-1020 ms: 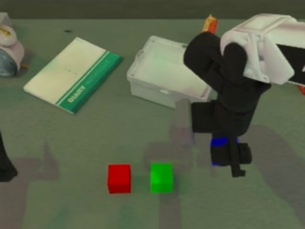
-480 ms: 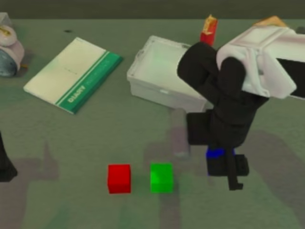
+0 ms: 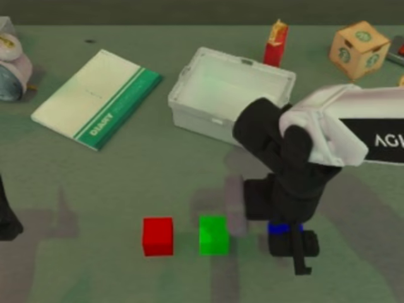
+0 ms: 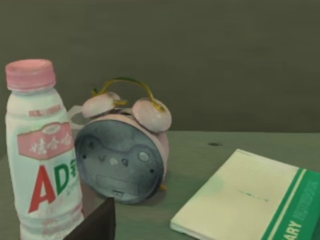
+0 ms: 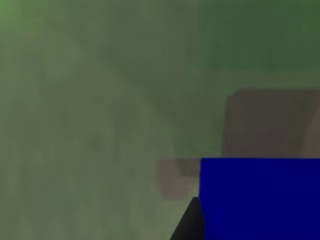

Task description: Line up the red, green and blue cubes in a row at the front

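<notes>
The red cube (image 3: 158,236) and the green cube (image 3: 214,235) sit side by side near the front of the table, a small gap between them. To the right of the green one, the blue cube (image 3: 284,228) is held in my right gripper (image 3: 287,237), which is shut on it just above the table, roughly level with the other two. In the right wrist view the blue cube (image 5: 260,200) fills the lower corner beside one dark fingertip (image 5: 187,226). My left arm (image 3: 6,221) is parked at the left edge.
A white lidded box (image 3: 227,95) stands behind the right arm. A diary book (image 3: 98,98) lies at the back left. A tan cube with green logos (image 3: 358,49) and a red carton (image 3: 276,43) are at the back right. A bottle (image 4: 42,150) and an alarm clock (image 4: 122,160) stand far left.
My right arm has carried the blue cube toward the front and slightly left, closer to the green cube, uncovering the tan cube behind it. The red and green cubes have not moved.
</notes>
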`<act>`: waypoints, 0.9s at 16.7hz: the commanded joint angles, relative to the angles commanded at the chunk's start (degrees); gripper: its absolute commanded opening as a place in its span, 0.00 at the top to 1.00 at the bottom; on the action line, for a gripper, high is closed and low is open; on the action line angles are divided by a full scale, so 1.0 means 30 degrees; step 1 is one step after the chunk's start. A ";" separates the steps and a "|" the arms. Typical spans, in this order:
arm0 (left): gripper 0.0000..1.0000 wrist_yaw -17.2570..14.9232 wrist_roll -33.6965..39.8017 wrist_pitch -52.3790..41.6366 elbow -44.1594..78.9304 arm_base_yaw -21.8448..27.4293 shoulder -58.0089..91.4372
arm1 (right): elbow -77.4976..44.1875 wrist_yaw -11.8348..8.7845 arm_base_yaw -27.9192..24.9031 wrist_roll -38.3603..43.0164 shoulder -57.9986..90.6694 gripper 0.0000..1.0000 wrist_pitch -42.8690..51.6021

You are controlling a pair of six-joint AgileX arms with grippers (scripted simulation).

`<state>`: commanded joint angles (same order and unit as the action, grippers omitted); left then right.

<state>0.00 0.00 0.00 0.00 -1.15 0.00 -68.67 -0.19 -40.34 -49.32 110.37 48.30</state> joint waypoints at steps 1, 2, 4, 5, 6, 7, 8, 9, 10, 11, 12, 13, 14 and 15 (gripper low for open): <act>0.00 0.0000 0.0000 0.0000 0.0000 0.0000 0.0000 | 0.0082 0.0008 -0.0006 -0.0003 0.0043 1.00 -0.0119; 0.00 0.0000 0.0000 0.0000 0.0000 0.0000 0.0000 | 0.0082 0.0008 -0.0006 -0.0003 0.0043 1.00 -0.0119; 0.00 0.0000 0.0000 0.0000 0.0000 0.0000 0.0000 | 0.0082 0.0008 -0.0006 -0.0003 0.0043 1.00 -0.0119; 0.00 0.0000 0.0000 0.0000 0.0000 0.0000 0.0000 | 0.0082 0.0008 -0.0006 -0.0003 0.0043 0.92 -0.0119; 0.00 0.0000 0.0000 0.0000 0.0000 0.0000 0.0000 | 0.0082 0.0008 -0.0006 -0.0003 0.0043 0.85 -0.0119; 0.00 0.0000 0.0000 0.0000 0.0000 0.0000 0.0000 | 0.0082 0.0008 -0.0006 -0.0003 0.0043 0.77 -0.0119; 0.00 0.0000 0.0000 0.0000 0.0000 0.0000 0.0000 | 0.0082 0.0008 -0.0006 -0.0003 0.0043 0.70 -0.0119; 0.00 0.0000 0.0000 0.0000 0.0000 0.0000 0.0000 | 0.0082 0.0008 -0.0006 -0.0003 0.0043 0.62 -0.0119; 0.00 0.0000 0.0000 0.0000 0.0000 0.0000 0.0000 | 0.0082 0.0008 -0.0006 -0.0003 0.0043 0.55 -0.0119; 0.00 0.0000 0.0000 0.0000 0.0000 0.0000 0.0000 | 0.0082 0.0008 -0.0006 -0.0003 0.0043 0.47 -0.0119; 0.00 0.0000 0.0000 0.0000 0.0000 0.0000 0.0000 | 0.0082 0.0008 -0.0006 -0.0003 0.0043 0.40 -0.0119; 0.00 0.0000 0.0000 0.0000 0.0000 0.0000 0.0000 | 0.0082 0.0008 -0.0006 -0.0003 0.0043 0.32 -0.0119; 0.00 0.0000 0.0000 0.0000 0.0000 0.0000 0.0000 | 0.0082 0.0008 -0.0006 -0.0003 0.0043 0.25 -0.0119; 0.00 0.0000 0.0000 0.0000 0.0000 0.0000 0.0000 | 0.0082 0.0008 -0.0006 -0.0003 0.0043 0.17 -0.0119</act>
<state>0.00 0.00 0.00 0.00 -1.15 0.00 -68.43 -0.17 -40.36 -49.32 110.50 47.95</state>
